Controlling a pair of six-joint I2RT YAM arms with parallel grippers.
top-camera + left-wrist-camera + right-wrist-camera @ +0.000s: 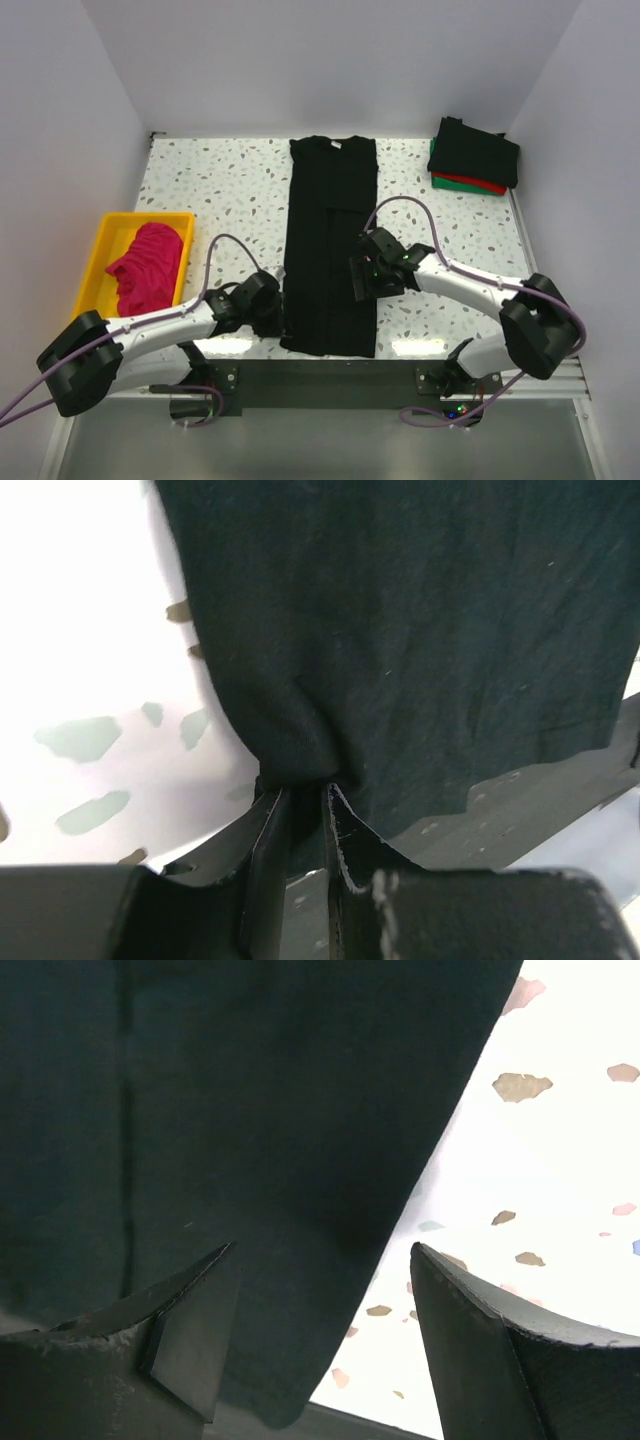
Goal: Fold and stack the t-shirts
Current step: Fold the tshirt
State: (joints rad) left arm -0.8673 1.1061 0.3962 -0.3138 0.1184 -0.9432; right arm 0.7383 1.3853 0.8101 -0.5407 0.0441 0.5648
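Fingers of the left gripper [280, 308] meet the near left edge of the long black cloth t-shirt [330, 220]. From above, this shirt lies flat as a narrow strip on the speckled white tabletop [220, 190], collar end away from the arms. The right gripper [362, 275] sits over the shirt's right edge, nearer the hem than the collar. Well to the right of the collar end stands a stack of folded t-shirts [475, 155]: black on red on green. Well to the left of the shirt, a yellow plastic tray [108, 235] holds a crumpled magenta-pink t-shirt [148, 265].

Left wrist view: the fingers [268, 850] are pinched together on a bunched fold of the shirt's edge [400, 630].

Right wrist view: the fingers [190, 1310] stand wide apart and grip nothing; the shirt's edge [250, 1090] runs between them.
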